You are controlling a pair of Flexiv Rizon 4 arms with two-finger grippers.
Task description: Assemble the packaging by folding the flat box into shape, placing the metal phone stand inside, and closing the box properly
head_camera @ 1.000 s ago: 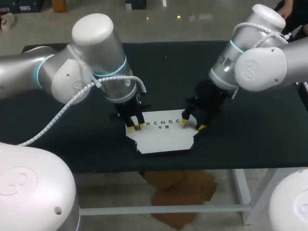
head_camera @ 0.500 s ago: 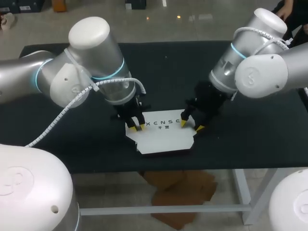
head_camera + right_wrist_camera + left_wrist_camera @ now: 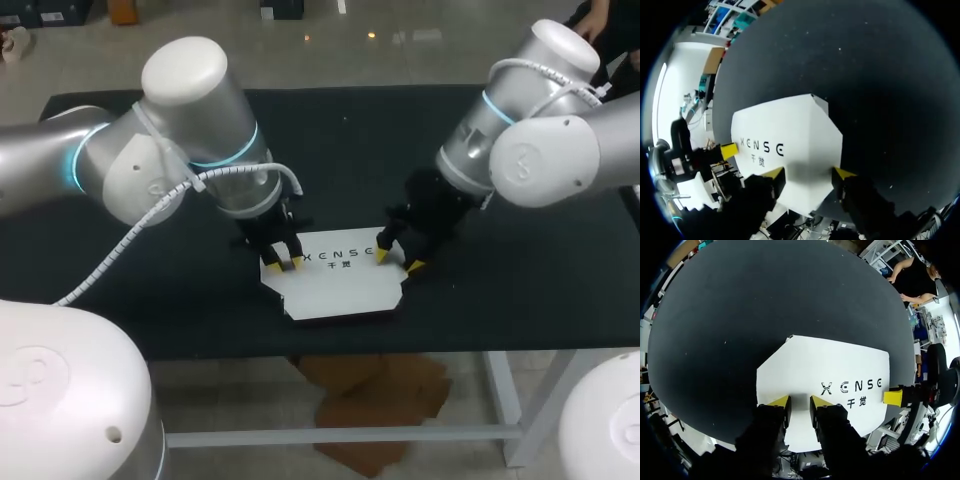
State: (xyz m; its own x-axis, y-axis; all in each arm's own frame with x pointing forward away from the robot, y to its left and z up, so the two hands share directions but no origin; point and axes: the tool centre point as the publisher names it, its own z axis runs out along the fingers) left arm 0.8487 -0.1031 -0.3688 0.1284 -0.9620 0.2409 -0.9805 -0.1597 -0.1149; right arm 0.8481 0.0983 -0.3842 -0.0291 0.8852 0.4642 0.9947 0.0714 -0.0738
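A white box [image 3: 340,282], folded flat with dark lettering on top, lies on the black table [image 3: 150,270] near its front edge. My left gripper [image 3: 283,263] stands over the box's left end, open by a narrow gap. In the left wrist view its tips [image 3: 799,404] rest on the white box [image 3: 825,365], with only the panel between them. My right gripper [image 3: 400,260] is open wider at the box's right end. In the right wrist view it [image 3: 809,173] straddles the right end of the box [image 3: 790,132]. No metal phone stand is in view.
The table's front edge [image 3: 330,340] runs just below the box. Bare black tabletop lies to the left, right and far side of the box. Each wrist view shows the other arm's yellow tip at the box's opposite end.
The left gripper's fingers stand a touch wider apart than before. Both arms have shifted only slightly and the box has stayed in place.
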